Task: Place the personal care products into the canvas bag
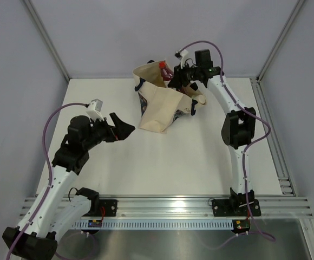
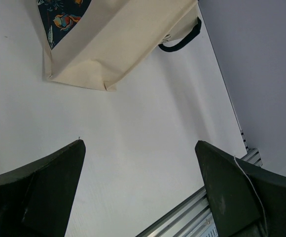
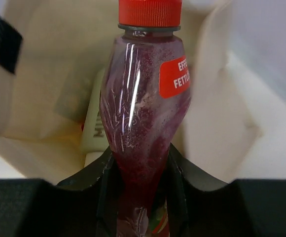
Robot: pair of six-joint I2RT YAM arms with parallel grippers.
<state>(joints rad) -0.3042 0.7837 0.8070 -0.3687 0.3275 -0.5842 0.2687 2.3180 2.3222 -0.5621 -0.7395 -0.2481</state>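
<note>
The canvas bag (image 1: 157,105) lies at the back middle of the table, its mouth facing up. My right gripper (image 1: 174,76) is at the mouth, shut on a dark-red translucent bottle (image 3: 143,98) with a red cap and red label; the cap (image 1: 163,69) points up. In the right wrist view my gripper (image 3: 138,163) clamps the bottle's lower body over the cream bag interior (image 3: 217,108). A pale bottle (image 3: 93,126) lies inside. My left gripper (image 1: 125,129) is open and empty above the table, left of the bag (image 2: 118,39). Other bottles are hidden.
The bag has a navy handle (image 2: 180,43) and a dark printed patch (image 2: 64,17). An aluminium rail (image 1: 168,206) runs along the near edge and also shows in the left wrist view (image 2: 192,212). Grey enclosure walls (image 1: 146,32) stand close behind the bag.
</note>
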